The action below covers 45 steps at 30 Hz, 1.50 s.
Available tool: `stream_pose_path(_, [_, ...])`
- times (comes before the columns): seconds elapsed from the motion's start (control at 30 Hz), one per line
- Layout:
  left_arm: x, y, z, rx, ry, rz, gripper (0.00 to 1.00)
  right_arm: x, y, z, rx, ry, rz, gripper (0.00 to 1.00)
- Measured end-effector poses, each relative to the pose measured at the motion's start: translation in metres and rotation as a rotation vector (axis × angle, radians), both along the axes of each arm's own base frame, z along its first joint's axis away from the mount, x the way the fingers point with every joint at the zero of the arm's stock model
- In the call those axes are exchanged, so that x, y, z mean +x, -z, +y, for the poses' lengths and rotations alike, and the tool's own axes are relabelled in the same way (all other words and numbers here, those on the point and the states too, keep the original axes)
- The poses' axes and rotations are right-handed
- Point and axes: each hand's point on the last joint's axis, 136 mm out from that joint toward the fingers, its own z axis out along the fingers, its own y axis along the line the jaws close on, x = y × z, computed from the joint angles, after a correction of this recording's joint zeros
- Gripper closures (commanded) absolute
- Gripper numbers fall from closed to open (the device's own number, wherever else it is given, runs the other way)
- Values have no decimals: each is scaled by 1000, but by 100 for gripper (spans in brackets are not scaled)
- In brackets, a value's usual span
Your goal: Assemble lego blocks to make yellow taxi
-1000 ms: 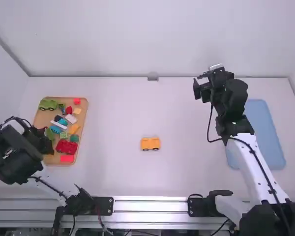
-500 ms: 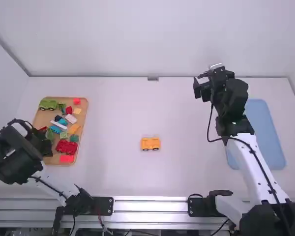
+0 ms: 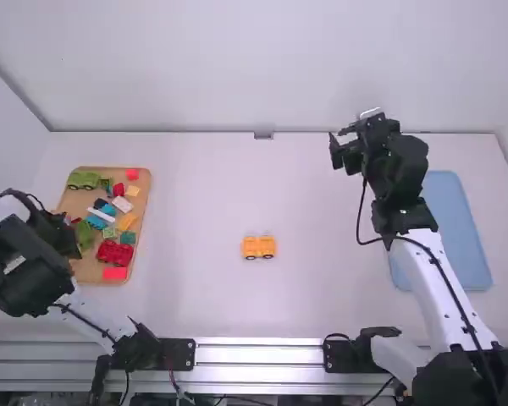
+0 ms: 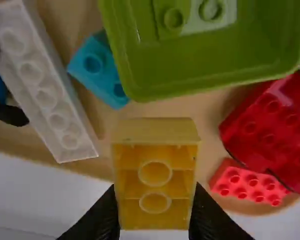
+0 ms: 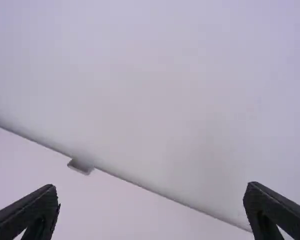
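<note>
At the tray's left side is my left gripper in the high view. In the left wrist view, my left gripper is shut on a yellow block, whose hollow underside with round tubes faces the camera. The orange-yellow car base with dark wheels stands alone near the table's middle. High on the right of the table, away from the car base, my right gripper is open; in the right wrist view the right gripper has widely parted fingers with nothing between them.
A tan tray on the left holds loose blocks, including a green car, a red car, a white bar and a red block. A blue mat lies beside the right arm.
My left gripper has risen toward the camera and slightly left, uncovering more of the green piece in the tray. My right gripper has moved very slightly left.
</note>
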Motion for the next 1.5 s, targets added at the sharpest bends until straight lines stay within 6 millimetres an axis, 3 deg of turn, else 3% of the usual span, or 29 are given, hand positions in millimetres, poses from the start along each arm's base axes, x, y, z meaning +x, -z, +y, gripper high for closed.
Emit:
stream_pose_path(0.17, [20, -21, -9, 31, 37, -78, 87, -3, -5, 10, 13, -59, -17, 1])
stream_pose_path(0.3, [51, -64, -32, 103, 135, -211, 86, 3, -11, 17, 53, -94, -47, 1])
stream_pose_path(0.4, [79, -97, -59, 133, 262, -345, 85, 15, -8, 20, 106, -102, -47, 2])
stream_pose_path(0.53, [122, -144, -133, 113, 562, -601, 86, 38, 17, 35, 170, -173, -15, 2])
stream_pose_path(0.63, [147, -170, -204, 63, 812, -792, 88, 47, 44, 58, 206, -305, 32, 1])
stream_pose_path(0.67, [148, -171, -207, 62, 823, -800, 88, 48, 48, 62, 216, -328, 42, 2])
stream_pose_path(0.77, [164, -182, -285, -35, 1051, -969, 95, 49, 67, 86, 288, -494, 116, 2])
stream_pose_path(0.8, [166, -183, -295, -50, 1079, -993, 94, 48, 69, 92, 300, -535, 129, 1])
stream_pose_path(0.83, [166, -183, -319, -93, 1141, -1044, 94, 47, 71, 101, 317, -608, 148, 2])
stream_pose_path(1.0, [168, -187, -381, -250, 1310, -1250, 94, 33, 73, 129, 354, -922, 208, 1])
stream_pose_path(1.23, [170, -186, -415, -485, 1362, -1433, 94, 3, 73, 156, 363, -1252, 264, 0])
stream_pose_path(1.43, [172, -181, -437, -643, 1374, -1494, 94, -25, 72, 183, 360, -1389, 296, 0])
stream_pose_path(1.5, [173, -182, -445, -679, 1377, -1510, 94, -34, 71, 193, 356, -1426, 302, 4])
